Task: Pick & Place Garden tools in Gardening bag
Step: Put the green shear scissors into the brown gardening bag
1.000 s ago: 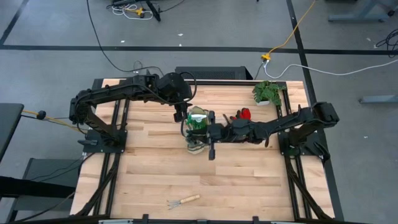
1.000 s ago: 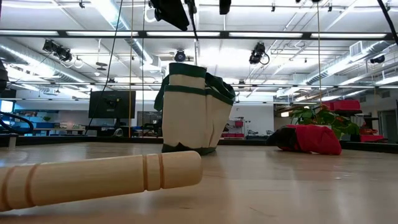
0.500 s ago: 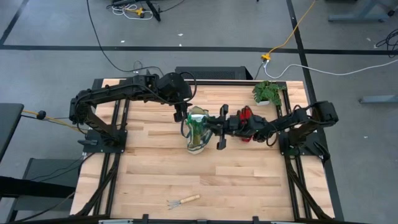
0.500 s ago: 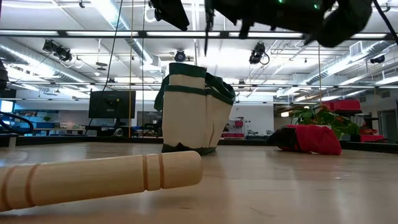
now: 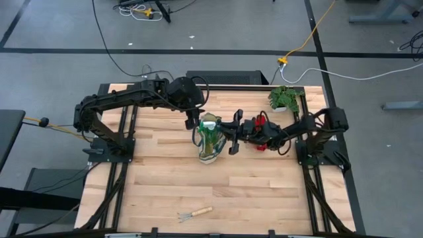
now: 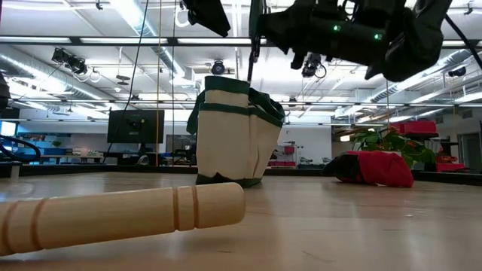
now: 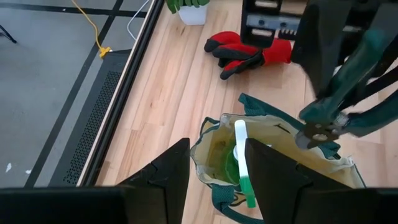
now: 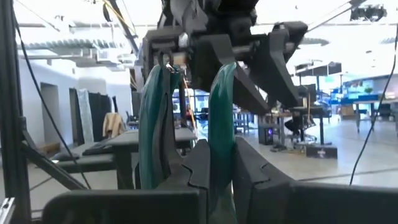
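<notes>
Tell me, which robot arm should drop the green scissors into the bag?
The right one. Its right gripper is already shut on the pruning shears, right beside the gardening bag. The left gripper hangs open over the bag's far edge, holding nothing.

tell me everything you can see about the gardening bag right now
The bag is a small beige canvas tote with dark green trim and handles. It stands upright on the wooden table, mouth open, near the middle. Inside, a green spray bottle with a white top shows. The left claw hovers open just above its mouth; the right claw, shut on green-handled shears, is beside it. Red gloves lie apart on the table.
</notes>
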`<action>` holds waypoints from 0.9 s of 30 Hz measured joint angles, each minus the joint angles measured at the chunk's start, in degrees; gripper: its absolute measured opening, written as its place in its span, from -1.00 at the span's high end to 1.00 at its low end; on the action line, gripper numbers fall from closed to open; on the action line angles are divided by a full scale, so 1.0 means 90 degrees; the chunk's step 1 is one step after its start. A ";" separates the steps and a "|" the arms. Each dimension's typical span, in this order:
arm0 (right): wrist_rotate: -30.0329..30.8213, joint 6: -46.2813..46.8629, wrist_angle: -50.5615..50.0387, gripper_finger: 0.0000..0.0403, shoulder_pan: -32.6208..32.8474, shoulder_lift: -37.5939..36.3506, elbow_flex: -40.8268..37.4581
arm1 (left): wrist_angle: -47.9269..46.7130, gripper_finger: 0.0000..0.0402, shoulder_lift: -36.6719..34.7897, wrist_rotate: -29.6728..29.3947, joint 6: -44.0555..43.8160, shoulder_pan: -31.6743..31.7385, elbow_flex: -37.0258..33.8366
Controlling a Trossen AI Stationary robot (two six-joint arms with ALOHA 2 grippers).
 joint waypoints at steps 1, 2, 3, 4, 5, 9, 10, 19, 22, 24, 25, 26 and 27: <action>-0.0020 0.0005 0.0113 0.89 -0.0001 0.0071 0.0000 | -0.0002 0.19 0.0000 0.0000 0.0000 0.0000 0.0000; -0.0032 0.0002 0.0251 0.89 -0.0001 0.0124 0.0000 | 0.0000 0.19 0.0000 0.0000 0.0000 0.0000 0.0000; -0.0046 0.0002 0.0427 0.89 0.0001 0.0174 0.0000 | 0.0000 0.19 0.0000 0.0000 0.0000 0.0000 -0.0001; -0.0047 0.0002 0.0534 0.89 0.0000 0.0231 0.0000 | 0.0000 0.19 0.0000 0.0000 0.0000 0.0000 0.0000; -0.0047 0.0004 0.0538 0.89 -0.0015 0.0288 0.0000 | 0.0000 0.19 0.0000 0.0000 0.0000 0.0000 0.0000; -0.0056 0.0205 0.0568 0.89 -0.0035 0.0609 0.0000 | 0.0000 0.19 0.0000 0.0000 0.0000 0.0000 0.0000; -0.0052 0.0253 0.0655 0.89 -0.0037 0.0688 0.0001 | 0.0000 0.19 0.0000 0.0000 -0.0002 0.0000 0.0000; -0.0046 0.0496 0.0780 0.89 0.0025 0.1283 0.0269 | 0.0012 0.19 0.0000 0.0000 -0.0002 0.0000 0.0000; -0.0047 0.0485 0.0764 0.89 0.0067 0.1491 0.0352 | 0.0010 0.19 0.0000 0.0000 -0.0002 -0.0002 0.0000; -0.0063 0.0548 0.0786 0.89 0.0073 0.1559 0.0355 | 0.0013 0.19 0.0000 0.0000 -0.0002 0.0000 0.0000; -0.0058 0.0593 0.0788 0.89 0.0069 0.1609 0.0355 | 0.0010 0.19 0.0000 0.0000 -0.0002 0.0000 0.0000; -0.0057 0.0628 0.0765 0.89 0.0075 0.1635 0.0355 | 0.0010 0.19 0.0000 0.0002 -0.0002 -0.0002 0.0000; -0.0043 0.0628 0.0727 0.89 0.0083 0.1641 0.0355 | 0.0010 0.19 0.0000 0.0001 -0.0002 0.0000 0.0000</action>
